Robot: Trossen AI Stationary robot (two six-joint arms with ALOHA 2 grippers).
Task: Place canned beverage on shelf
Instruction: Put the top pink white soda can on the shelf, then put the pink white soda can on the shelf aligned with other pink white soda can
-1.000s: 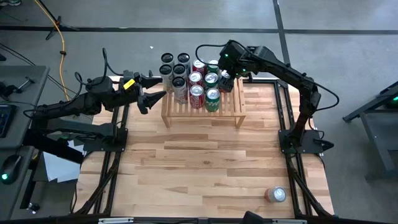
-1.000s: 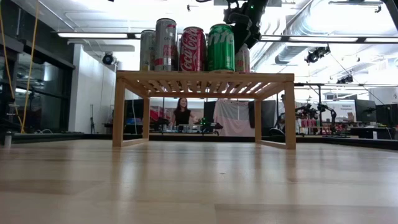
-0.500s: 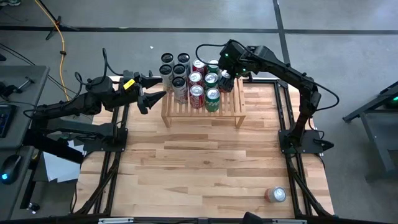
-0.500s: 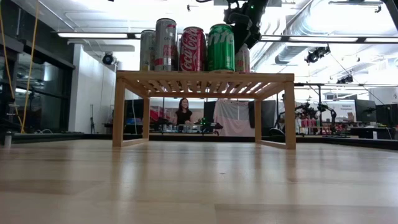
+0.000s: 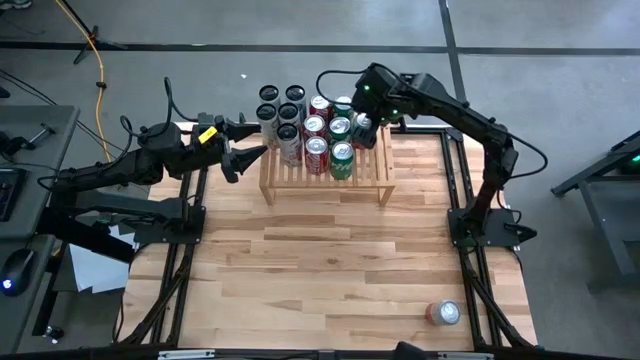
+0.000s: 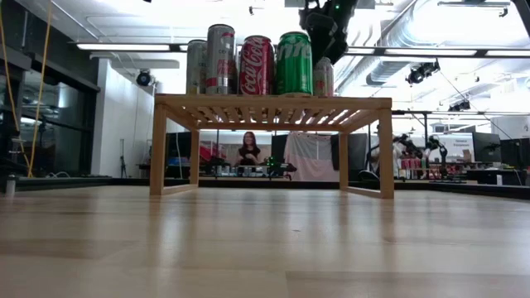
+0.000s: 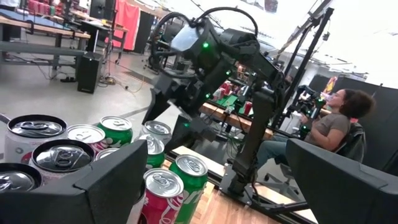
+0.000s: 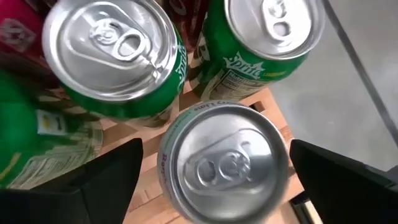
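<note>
Cans (image 5: 316, 130) crowd the shelf (image 5: 366, 170); right pincer (image 5: 362, 128), fingers apart, hovers over one at their three o'clock. Left pincer (image 5: 243, 152) waits open at nine o'clock.

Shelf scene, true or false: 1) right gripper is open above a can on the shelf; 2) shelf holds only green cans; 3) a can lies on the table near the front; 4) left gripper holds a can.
1) True: the right gripper stands open over a silver-topped can on the shelf.
2) False: red cans stand there too.
3) True: a lone can lies there.
4) False: the left gripper is open, empty, beside the shelf.
</note>
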